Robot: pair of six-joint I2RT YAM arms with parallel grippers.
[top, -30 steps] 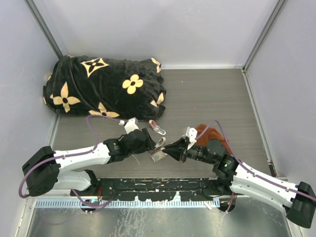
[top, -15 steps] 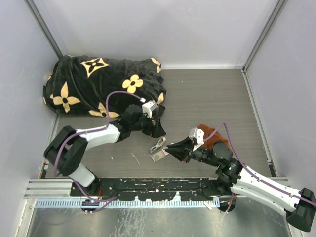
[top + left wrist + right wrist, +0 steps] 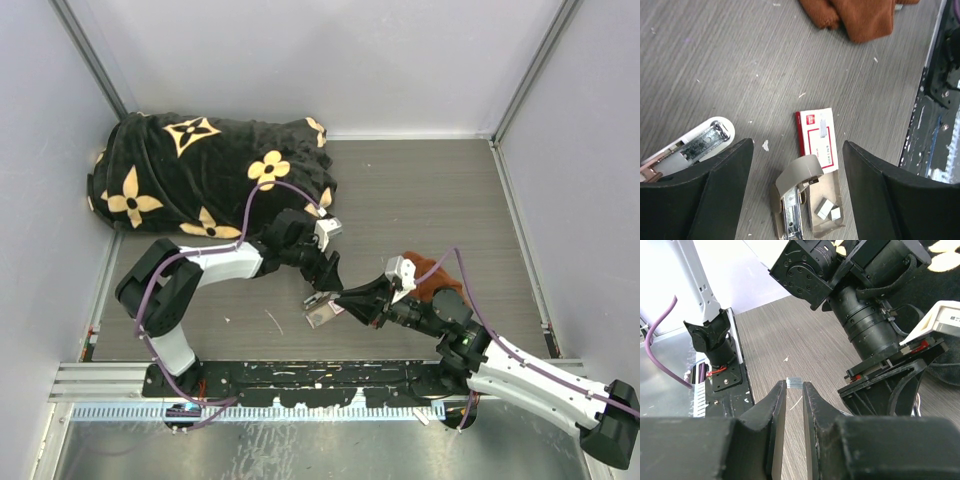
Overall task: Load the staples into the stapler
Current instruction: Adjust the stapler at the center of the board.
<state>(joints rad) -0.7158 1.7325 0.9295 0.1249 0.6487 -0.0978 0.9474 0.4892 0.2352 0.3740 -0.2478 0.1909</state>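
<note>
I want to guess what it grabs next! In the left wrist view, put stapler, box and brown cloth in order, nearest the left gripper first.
1. Stapler, between the left gripper's fingers.
2. Box, just beyond the stapler.
3. Brown cloth, far off at the top.

Overhead view bright, soft and even, lit from above; only faint shadows on the grey wood-grain tabletop (image 3: 430,190), folds lost in the black plush blanket with yellow flowers (image 3: 200,180) at 10 o'clock. Left wrist view sharp on the small white box with red label (image 3: 819,137); left gripper (image 3: 797,144) dark, its black fingers (image 3: 705,195) soft at 7 and 5 o'clock. Right wrist view blown out white at 11 o'clock; right gripper (image 3: 795,387) blurred along its near black fingers (image 3: 760,440), thin silvery strip of staples (image 3: 794,383) crisp.
</note>
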